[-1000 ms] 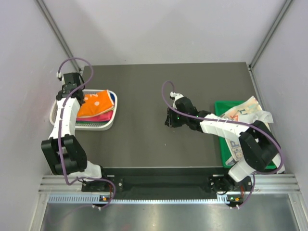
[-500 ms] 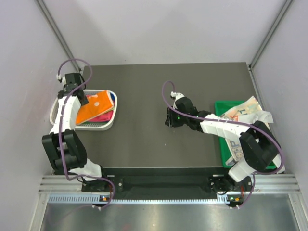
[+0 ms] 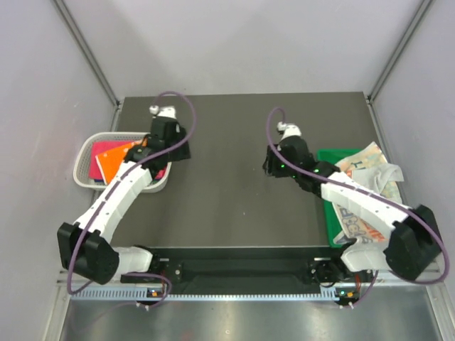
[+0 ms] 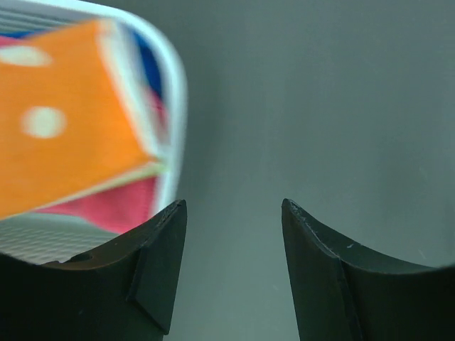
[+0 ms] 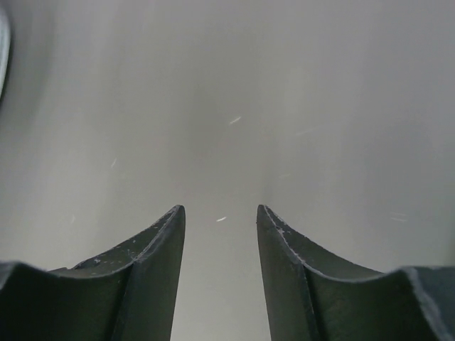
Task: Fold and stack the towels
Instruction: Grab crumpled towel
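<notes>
Folded towels lie stacked in the white mesh basket: an orange one with white dots on a pink-red one. The left wrist view shows the orange towel, the pink-red towel, a blue towel edge and the basket rim. My left gripper hangs open and empty over the table just right of the basket. A white letter-print towel lies crumpled on the green tray. My right gripper is open and empty over bare table, left of the tray.
The dark table runs between the basket on the left and the tray on the right. Grey enclosure walls stand close on both sides. The arm bases and a metal rail sit along the near edge.
My left gripper opened and swung from the basket's far-left side to its right edge; the orange towel stays in the basket. My right gripper opened wider and shifted slightly up and right.
</notes>
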You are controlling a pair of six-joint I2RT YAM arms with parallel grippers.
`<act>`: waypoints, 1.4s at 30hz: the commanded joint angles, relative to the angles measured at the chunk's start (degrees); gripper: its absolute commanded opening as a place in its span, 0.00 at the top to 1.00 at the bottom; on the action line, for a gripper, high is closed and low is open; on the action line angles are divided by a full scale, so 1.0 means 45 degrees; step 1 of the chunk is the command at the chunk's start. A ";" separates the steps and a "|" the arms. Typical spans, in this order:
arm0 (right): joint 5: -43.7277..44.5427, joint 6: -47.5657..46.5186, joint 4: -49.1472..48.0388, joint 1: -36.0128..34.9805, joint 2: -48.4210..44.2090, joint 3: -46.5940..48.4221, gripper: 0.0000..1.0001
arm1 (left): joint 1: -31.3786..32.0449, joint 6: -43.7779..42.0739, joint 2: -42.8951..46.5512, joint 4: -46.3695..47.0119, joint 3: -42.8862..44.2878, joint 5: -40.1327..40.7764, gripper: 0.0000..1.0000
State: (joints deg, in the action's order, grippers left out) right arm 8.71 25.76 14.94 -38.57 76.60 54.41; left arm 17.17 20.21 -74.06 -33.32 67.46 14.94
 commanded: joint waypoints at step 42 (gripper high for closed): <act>0.0527 0.0487 0.1504 0.9606 0.0089 -0.1215 1.00 | 0.5033 0.0607 0.0795 0.2151 -0.2101 -0.3692 0.40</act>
State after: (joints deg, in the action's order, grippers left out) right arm 12.86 28.49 22.55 4.19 80.18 44.14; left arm 39.90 22.85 -70.98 -26.55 57.74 -2.81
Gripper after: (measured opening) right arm 0.015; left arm 0.601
